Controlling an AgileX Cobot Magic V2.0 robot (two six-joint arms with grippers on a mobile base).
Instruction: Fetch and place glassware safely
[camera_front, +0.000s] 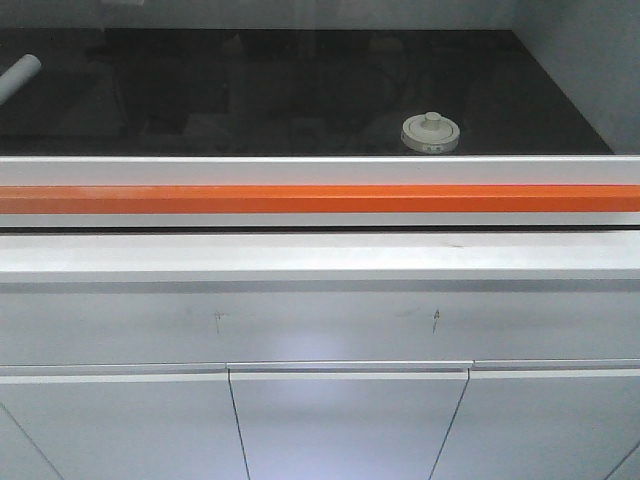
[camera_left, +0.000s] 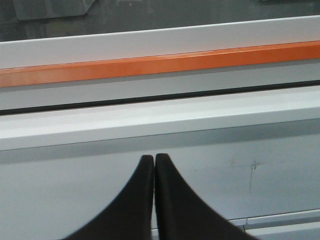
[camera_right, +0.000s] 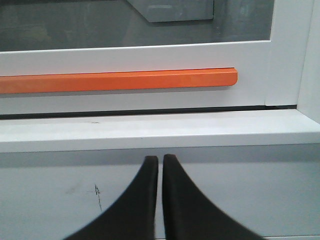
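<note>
At the bottom of each wrist view the black claws sit low before the white cabinet front (camera_front: 330, 325): the left gripper (camera_left: 154, 160) has its fingers pressed together on nothing, and the right gripper (camera_right: 160, 161) shows only a hairline slit, also empty. Above them run a white ledge (camera_front: 300, 255) and an orange bar (camera_front: 300, 198). Beyond the bar, right of centre in the front view, a low, round, off-white piece stands on the dark work surface (camera_front: 300, 90) with a knob on top. A white tube (camera_front: 18, 75) lies at upper left, well apart.

A lab: fume hood sash (camera_front: 300, 168), orange handle bar (camera_front: 320, 198), dark worktop (camera_front: 300, 100), white cabinets (camera_front: 340, 430) below.
</note>
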